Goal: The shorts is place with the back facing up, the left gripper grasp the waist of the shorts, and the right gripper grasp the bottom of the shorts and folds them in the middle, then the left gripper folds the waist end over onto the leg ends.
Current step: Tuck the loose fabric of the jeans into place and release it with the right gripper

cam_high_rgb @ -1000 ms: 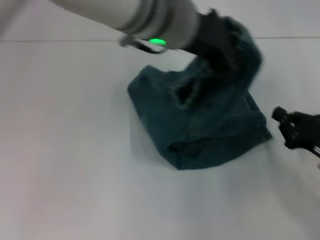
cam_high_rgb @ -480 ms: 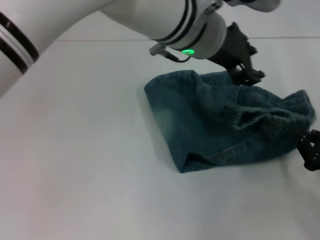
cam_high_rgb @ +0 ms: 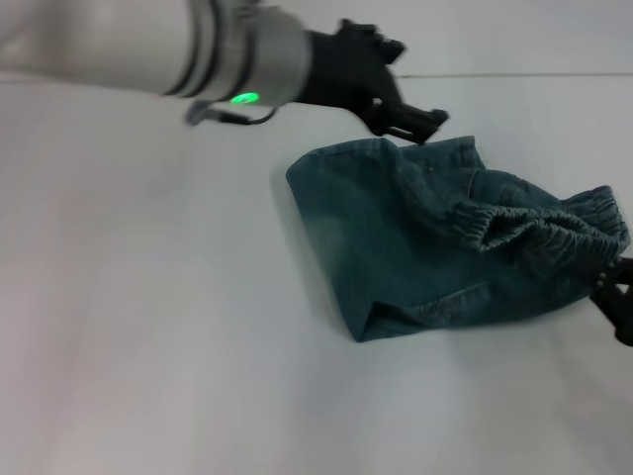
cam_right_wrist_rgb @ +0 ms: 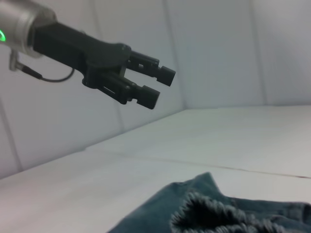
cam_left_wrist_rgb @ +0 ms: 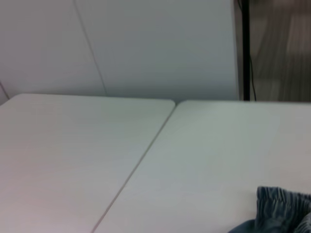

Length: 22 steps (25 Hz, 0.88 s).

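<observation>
The shorts lie folded on the white table, in the centre and right of the head view. The waist of the shorts, a puckered band, rests on top at the right side of the frame. The left gripper hangs in the upper middle of the frame, above the far edge of the shorts, empty, its fingers well apart. The right gripper shows only partly at the right edge, beside the waist; its claw state cannot be told.
</observation>
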Motion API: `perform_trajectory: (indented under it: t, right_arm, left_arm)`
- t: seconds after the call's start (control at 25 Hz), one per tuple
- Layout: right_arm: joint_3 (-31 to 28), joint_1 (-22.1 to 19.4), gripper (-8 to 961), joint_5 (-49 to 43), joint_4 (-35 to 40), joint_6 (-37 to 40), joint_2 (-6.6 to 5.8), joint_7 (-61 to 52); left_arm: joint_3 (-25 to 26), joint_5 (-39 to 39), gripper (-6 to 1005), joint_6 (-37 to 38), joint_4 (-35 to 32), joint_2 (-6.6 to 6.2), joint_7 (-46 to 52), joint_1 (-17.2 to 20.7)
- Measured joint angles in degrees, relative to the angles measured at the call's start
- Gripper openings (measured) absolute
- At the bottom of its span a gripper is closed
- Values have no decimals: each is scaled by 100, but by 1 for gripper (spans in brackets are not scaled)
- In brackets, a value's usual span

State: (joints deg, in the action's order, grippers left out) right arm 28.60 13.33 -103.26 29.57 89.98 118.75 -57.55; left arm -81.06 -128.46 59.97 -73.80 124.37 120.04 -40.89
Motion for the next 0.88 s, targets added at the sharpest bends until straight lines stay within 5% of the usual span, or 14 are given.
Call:
perform_trajectory:
  t: [0.16,0.2,0.48,0.88]
  right_arm:
    - [-6,-69,3,-173,1073,403,89,-718]
    - [1,-77,3,-179,1330,514,91,-892]
    - [113,218,57,-767,3451,794,95,-2682]
    - [900,1299,446,-2659,5047,1395,43,-4177]
  left_arm:
    - [425,802,896,285,-14,22,-645,586]
    - [792,1420,933,552,163,28,-1208,1003]
    - [1854,2722,936,1191,1093,-3,-2578,1799]
    - [3995,2993,936,2509,2737,-36,-4461,2194]
